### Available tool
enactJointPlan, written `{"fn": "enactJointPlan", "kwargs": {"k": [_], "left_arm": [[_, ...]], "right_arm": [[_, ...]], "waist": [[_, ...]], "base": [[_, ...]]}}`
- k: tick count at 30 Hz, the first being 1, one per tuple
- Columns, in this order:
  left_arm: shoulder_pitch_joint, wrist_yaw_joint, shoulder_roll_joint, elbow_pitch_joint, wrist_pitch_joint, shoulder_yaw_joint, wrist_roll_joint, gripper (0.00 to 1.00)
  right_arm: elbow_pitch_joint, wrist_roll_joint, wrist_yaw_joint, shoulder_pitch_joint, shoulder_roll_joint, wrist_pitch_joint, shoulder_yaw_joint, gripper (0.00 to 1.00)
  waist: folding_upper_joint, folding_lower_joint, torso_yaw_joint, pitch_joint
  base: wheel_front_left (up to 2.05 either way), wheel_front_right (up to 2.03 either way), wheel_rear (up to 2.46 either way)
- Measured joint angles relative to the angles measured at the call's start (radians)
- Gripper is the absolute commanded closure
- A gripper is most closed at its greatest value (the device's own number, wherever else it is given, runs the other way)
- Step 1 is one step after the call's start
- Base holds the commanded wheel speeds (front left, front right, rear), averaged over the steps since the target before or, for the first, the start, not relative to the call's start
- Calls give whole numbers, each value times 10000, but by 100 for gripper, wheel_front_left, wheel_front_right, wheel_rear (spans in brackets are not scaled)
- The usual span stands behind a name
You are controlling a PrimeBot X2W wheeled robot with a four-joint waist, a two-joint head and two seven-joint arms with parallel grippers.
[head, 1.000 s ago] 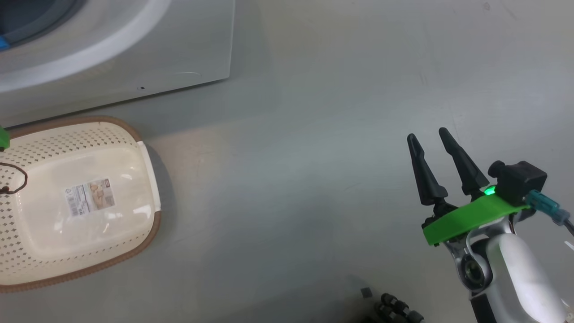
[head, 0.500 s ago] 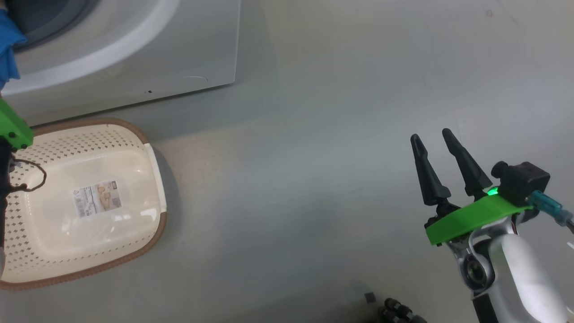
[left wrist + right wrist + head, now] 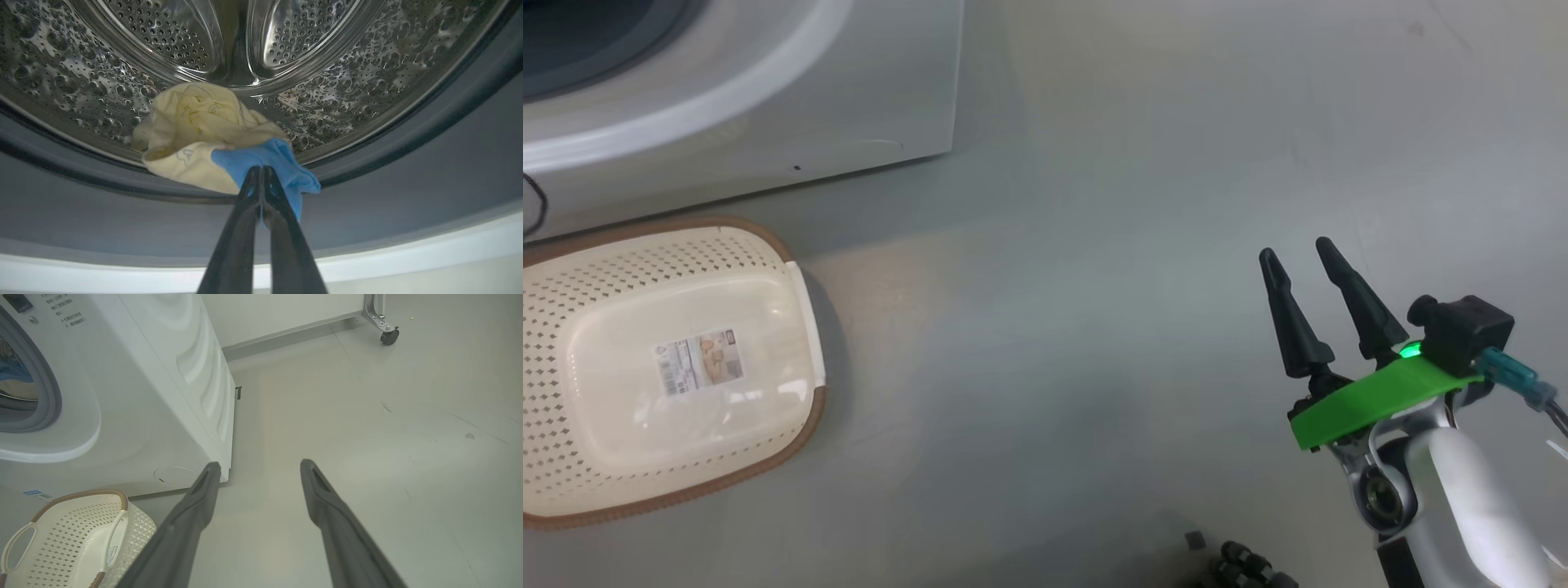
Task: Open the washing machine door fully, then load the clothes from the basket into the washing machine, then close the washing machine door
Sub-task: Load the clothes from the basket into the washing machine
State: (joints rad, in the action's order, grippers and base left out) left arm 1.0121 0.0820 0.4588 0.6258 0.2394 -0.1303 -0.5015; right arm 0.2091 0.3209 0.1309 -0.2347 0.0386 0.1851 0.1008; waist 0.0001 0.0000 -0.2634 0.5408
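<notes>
The washing machine [image 3: 135,396] stood open, with the basket [image 3: 645,253] at the head view's 9 o'clock. The clothes [image 3: 196,134], judged soft, light and limp, draped over the lip of the drum [image 3: 367,81] at 6 o'clock. The left tool [image 3: 261,173] was pinched on their blue trim, a sensible hold. The right tool [image 3: 1295,249] hung spread at 4 o'clock.

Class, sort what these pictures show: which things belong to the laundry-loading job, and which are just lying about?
Job: washing machine; basket; clothes at its opening; left hand shut on them.
Lying about: castor; small dark scrap. The open right hand hangs idle.
</notes>
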Motion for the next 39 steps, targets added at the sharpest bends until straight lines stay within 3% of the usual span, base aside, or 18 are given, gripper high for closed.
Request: {"fn": "enactJointPlan", "kwargs": {"k": [9, 15, 25, 30, 31, 32, 39], "left_arm": [[883, -936, 460, -748, -274, 575, 132, 100], [1787, -1275, 865, -583, -1074, 872, 385, 100], [3699, -1264, 1952, 182, -2148, 545, 1476, 100], [4545, -1354, 2094, 819, -3101, 566, 1659, 100], [4600, -1350, 2086, 982, -3101, 554, 1659, 68], [4616, -1342, 2063, 1137, -3116, 554, 1657, 0], [4567, -1197, 1764, 2031, -3735, 537, 1434, 0]], "right_arm": [[171, 437, 0, -186, 2, 284, 230, 0], [477, 890, 0, -676, 0, 543, 686, 0], [750, 1325, 0, -1136, -4, 662, 1147, 0], [671, 1398, 0, -1197, -6, 671, 1170, 0], [669, 1398, 0, -1197, -6, 671, 1174, 0], [669, 1398, 0, -1197, -6, 669, 1172, 0], [663, 1239, 0, -1197, -8, 671, 917, 0]], "waist": [[0, 0, -500, 701], [-1, 0, -981, 1367], [-1, 1, -1873, 2361], [-1, 1, -2153, 2741], [-1, 1, -2160, 2758], [-1, 1, -2149, 2760], [-1, 0, -1862, 2524]], "base": [[0, 0, 0], [0, 0, 0], [0, 0, 0], [0, 0, 0], [0, 0, 0], [0, 0, 0], [0, 0, 0]]}}
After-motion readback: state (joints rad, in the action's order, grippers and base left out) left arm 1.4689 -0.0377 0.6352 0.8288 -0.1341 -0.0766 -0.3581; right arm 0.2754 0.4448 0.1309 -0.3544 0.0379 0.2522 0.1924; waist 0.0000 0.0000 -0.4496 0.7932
